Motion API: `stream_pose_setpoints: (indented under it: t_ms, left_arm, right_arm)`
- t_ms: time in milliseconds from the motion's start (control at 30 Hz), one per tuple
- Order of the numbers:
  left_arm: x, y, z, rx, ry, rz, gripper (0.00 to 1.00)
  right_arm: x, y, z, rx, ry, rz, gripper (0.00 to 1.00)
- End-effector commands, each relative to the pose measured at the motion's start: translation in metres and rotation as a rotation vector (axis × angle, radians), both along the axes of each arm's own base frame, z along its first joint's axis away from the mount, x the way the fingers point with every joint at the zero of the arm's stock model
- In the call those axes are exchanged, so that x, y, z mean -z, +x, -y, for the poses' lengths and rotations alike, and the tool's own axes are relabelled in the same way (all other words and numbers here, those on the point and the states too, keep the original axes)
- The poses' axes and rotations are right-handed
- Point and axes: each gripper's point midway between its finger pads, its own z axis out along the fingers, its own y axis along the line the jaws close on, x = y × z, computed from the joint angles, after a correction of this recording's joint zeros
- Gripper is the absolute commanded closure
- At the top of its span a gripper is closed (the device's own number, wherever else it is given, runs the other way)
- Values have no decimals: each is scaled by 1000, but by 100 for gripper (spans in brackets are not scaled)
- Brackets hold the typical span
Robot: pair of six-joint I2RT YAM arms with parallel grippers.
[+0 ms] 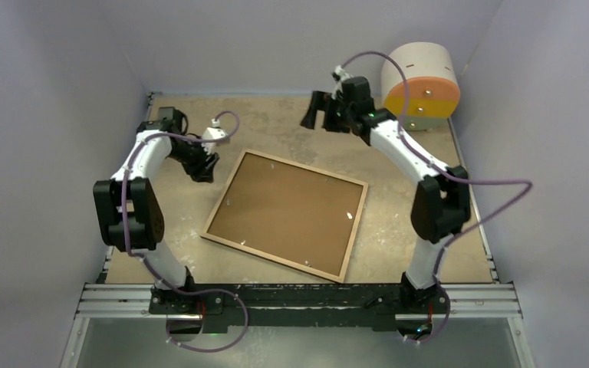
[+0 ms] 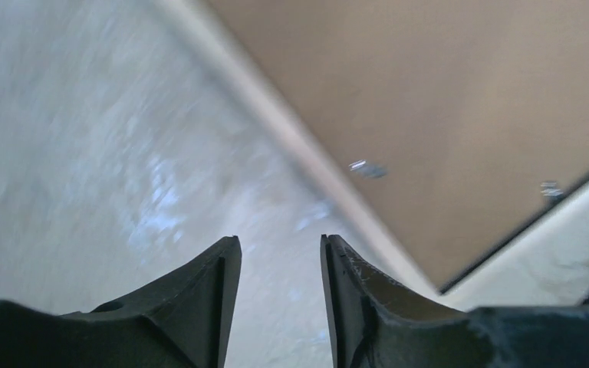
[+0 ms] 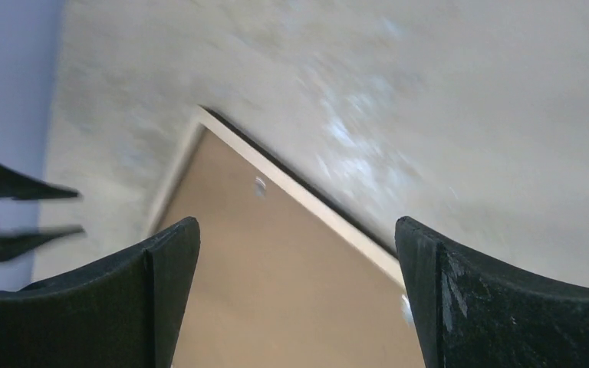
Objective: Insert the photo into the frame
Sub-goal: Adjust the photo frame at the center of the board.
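The frame (image 1: 272, 259) lies back up in the middle of the table, turned at an angle, with its light wood rail around a brown backing board (image 1: 287, 211). The photo is hidden or out of view. My left gripper (image 1: 205, 170) is open and empty, low over the table just off the frame's far left corner. In the left wrist view the gripper (image 2: 280, 239) has the rail (image 2: 276, 115) to its right. My right gripper (image 1: 318, 113) is wide open and empty, raised beyond the frame's far edge. In the right wrist view the gripper (image 3: 297, 222) looks down on the frame's corner (image 3: 314, 201).
A white, orange and yellow cylinder (image 1: 422, 80) stands at the back right corner. Small metal tabs (image 2: 366, 169) sit along the backing board's edges. Grey walls close in the table on three sides. A metal rail (image 1: 299, 299) runs along the near edge.
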Motion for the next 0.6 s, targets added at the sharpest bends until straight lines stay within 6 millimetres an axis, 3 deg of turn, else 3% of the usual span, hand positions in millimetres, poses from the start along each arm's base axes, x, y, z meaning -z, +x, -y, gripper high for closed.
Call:
stream_pose_setpoints:
  t_ms: [0,67,133,267,433,567]
  left_arm:
    - [38,35,-72,-222,92,-13,56]
    - [57,35,-89,-266,113,-34,57]
    - [78,23,-93,-267,137,-66,58]
    - [93,0,-80,-226,92,-118,57]
    - [95,-27,-59,-153,41,-161,56]
    - [106,-47,-37,-97,27,-190,56]
  right_arm:
    - [75,-75,81,193,-137,-227,1]
    - [90,-107,112,265,-151,-257,1]
    - [102,-136,133,312,-137,-288,1]
    - [112,-176,155,363,-129,-318,1]
    - [133,-206,150,342,-68,-398,1]
    - [146,-203,130,290,67,-435,1]
